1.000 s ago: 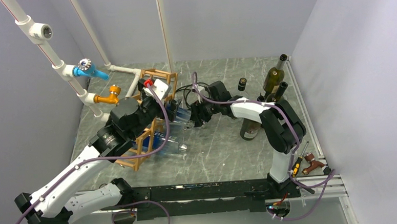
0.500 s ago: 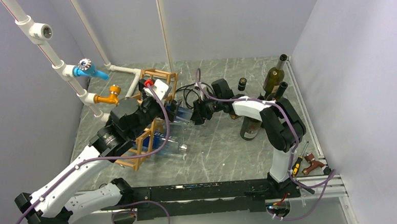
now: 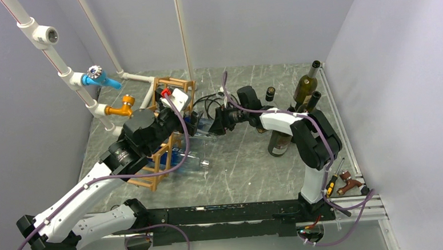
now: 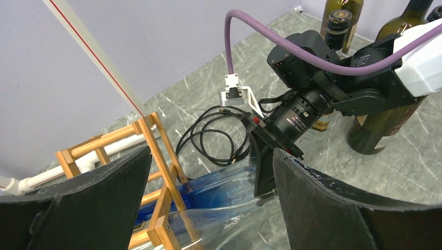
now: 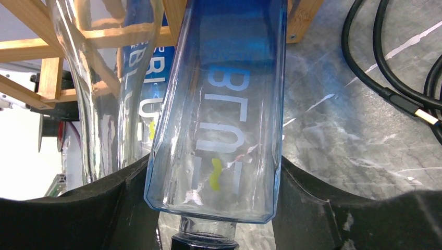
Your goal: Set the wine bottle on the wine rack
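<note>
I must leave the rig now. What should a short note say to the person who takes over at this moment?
Left end effector: open, fingers spread wide at the wine rack, gripping nothing.
Right end effector: shut on the blue bottle near its neck; the bottle's base end reaches into the rack.
Done: a clear bottle already lies in the rack beside it.
Left: probably slide the blue bottle fully in, then release and withdraw. Dark bottles stand at the far right.
</note>
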